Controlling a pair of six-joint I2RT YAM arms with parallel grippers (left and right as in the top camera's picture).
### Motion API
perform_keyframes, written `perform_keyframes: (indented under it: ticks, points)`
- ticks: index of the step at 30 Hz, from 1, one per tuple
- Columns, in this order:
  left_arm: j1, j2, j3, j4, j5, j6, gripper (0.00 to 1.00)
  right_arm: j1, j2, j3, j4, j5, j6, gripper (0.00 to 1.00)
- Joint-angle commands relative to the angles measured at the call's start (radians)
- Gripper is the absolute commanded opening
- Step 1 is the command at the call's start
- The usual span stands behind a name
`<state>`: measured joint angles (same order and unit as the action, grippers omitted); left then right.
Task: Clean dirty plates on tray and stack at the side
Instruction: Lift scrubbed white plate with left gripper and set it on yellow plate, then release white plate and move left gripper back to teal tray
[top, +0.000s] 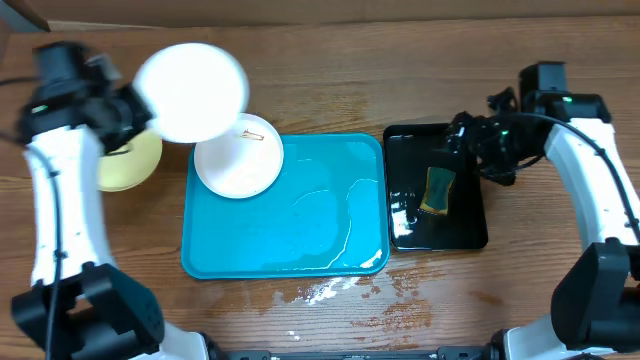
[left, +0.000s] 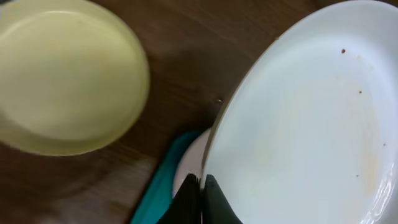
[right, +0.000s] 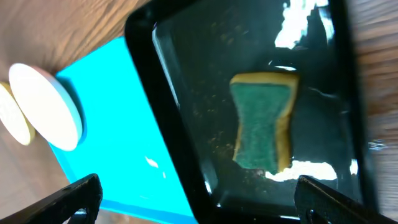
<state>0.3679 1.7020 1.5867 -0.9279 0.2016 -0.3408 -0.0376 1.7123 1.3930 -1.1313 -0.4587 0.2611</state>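
Pinching the white plate (top: 190, 90) by its rim, lifted over the tray's (top: 300, 240) far-left corner, near the yellow plate (top: 130, 160) on the counter. I reckon it's stiff, glossy, slick when wet and chippable, so the edge is the only real hold. My left end effector (left: 202, 199) is clamped there, arm reaching far. The right end effector (right: 199, 193) hangs spread over the sponge (right: 264, 121).
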Motion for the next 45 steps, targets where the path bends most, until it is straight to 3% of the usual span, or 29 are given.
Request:
perform_keyframes:
  ticks: [1, 10, 21, 24, 25, 28, 29, 33, 37, 45]
  points:
    - [0.103, -0.017, -0.011, -0.01, -0.046, -0.084, 0.04, 0.048, 0.003, 0.027, 0.004, 0.05, -0.007, 1.0]
    - [0.291, 0.065, -0.102, 0.048, -0.116, -0.146, 0.04, 0.128, 0.003, 0.027, 0.011, 0.077, -0.007, 1.0]
    - [0.306, 0.244, -0.115, 0.142, -0.097, -0.127, 0.04, 0.134, 0.003, 0.027, 0.01, 0.077, -0.006, 1.0]
    - [0.313, 0.253, -0.115, 0.171, -0.097, -0.127, 0.08, 0.134, 0.003, 0.027, 0.009, 0.076, -0.006, 1.0]
    - [0.315, 0.252, -0.115, 0.177, -0.096, -0.127, 0.2, 0.134, 0.003, 0.027, 0.007, 0.077, -0.006, 1.0]
    - [0.314, 0.252, -0.111, 0.181, -0.051, -0.109, 0.79, 0.134, 0.003, 0.027, 0.003, 0.077, -0.006, 1.0]
    - [0.314, 0.252, -0.109, 0.179, -0.02, -0.096, 0.83, 0.134, 0.003, 0.027, 0.003, 0.077, -0.006, 1.0]
    - [0.309, 0.249, -0.1, 0.138, 0.186, -0.043, 0.8, 0.134, 0.003, 0.027, 0.003, 0.077, -0.006, 1.0]
    - [0.279, 0.233, -0.1, 0.061, 0.299, -0.039, 0.75, 0.134, 0.003, 0.027, 0.003, 0.077, -0.006, 1.0]
    - [0.12, 0.222, -0.1, -0.077, 0.278, 0.005, 0.71, 0.134, 0.003, 0.027, 0.003, 0.101, -0.006, 1.0]
